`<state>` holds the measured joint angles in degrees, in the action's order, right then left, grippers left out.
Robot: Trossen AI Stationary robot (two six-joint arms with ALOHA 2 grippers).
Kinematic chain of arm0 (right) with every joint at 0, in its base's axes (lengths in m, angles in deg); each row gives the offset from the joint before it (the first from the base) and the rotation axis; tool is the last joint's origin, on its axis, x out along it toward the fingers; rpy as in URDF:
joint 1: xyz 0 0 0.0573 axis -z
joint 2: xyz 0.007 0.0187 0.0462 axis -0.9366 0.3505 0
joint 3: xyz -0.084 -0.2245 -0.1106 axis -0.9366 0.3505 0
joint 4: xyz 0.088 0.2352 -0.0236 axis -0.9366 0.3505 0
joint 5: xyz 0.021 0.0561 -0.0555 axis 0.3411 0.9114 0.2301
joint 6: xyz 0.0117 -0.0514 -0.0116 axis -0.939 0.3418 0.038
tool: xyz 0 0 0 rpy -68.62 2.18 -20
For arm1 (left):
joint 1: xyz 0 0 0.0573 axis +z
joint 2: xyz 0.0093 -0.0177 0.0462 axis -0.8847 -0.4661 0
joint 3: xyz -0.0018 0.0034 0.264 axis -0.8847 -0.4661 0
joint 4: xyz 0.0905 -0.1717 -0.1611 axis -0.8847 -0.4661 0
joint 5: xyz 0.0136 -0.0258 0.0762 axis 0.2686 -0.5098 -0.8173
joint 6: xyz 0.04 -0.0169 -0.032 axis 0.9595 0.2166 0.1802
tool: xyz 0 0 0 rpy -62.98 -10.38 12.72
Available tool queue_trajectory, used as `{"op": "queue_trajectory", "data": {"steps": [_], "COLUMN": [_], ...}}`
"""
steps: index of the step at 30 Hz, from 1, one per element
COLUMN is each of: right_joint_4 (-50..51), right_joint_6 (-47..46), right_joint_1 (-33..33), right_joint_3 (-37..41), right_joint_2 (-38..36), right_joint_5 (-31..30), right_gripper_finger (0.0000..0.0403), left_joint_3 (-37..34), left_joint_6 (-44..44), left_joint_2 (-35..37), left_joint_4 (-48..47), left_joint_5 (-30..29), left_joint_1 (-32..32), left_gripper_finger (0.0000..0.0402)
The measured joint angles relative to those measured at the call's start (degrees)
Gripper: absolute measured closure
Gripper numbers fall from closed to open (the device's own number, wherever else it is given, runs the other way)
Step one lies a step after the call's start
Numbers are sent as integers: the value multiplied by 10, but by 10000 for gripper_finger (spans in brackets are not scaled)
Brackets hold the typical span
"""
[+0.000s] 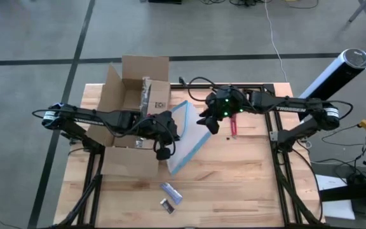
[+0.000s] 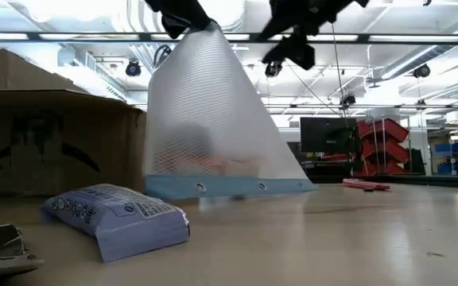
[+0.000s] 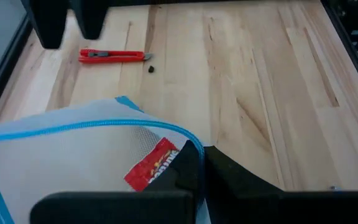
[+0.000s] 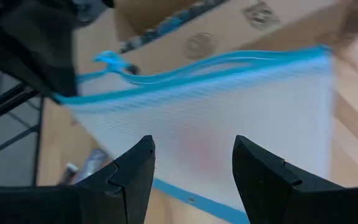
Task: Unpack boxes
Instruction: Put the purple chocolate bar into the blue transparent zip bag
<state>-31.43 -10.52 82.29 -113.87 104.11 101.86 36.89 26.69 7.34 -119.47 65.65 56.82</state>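
The brown cardboard box (image 1: 135, 95) stands open at the table's far left, its flaps spread out. A clear mesh pouch (image 1: 186, 137) with a blue edge hangs beside it, and a red packet (image 3: 154, 165) shows inside. My left gripper (image 1: 165, 130) is shut on the pouch's top. My right gripper (image 1: 211, 119) hovers open on the pouch's right side. In the right wrist view its fingers (image 4: 132, 174) face the pouch wall (image 4: 229, 112) without touching it. My left gripper pinches the pouch's blue zipper edge near one end (image 3: 188, 144) between its two fingers, coming from above. The pouch hangs below the fingers and widens downward. Its lower blue hem (image 2: 229, 187) rests on the table.
A red cutter (image 1: 234, 124) lies on the table just right of my right gripper. Two small packets (image 1: 170, 193) lie near the front edge, one grey-blue (image 2: 118, 218). Bare wood stretches across the table's right half.
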Motion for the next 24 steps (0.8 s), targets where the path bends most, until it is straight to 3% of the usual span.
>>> {"op": "queue_trajectory", "data": {"steps": [12,17,24], "right_joint_4": [17,69,84], "right_joint_6": [90,130,186], "right_joint_1": [-31,-46,-59], "right_joint_3": [-122,-171,-194], "right_joint_2": [56,93,115], "right_joint_5": [1,1,27], "right_gripper_finger": [217,217,217], "left_joint_3": [0,0,0], "left_joint_6": [4,4,4], "left_joint_2": [0,0,0], "left_joint_4": [4,3,1], "left_joint_5": [1,1,2], "left_joint_1": [1,1,1], "left_gripper_finger": [402,402,402]}}
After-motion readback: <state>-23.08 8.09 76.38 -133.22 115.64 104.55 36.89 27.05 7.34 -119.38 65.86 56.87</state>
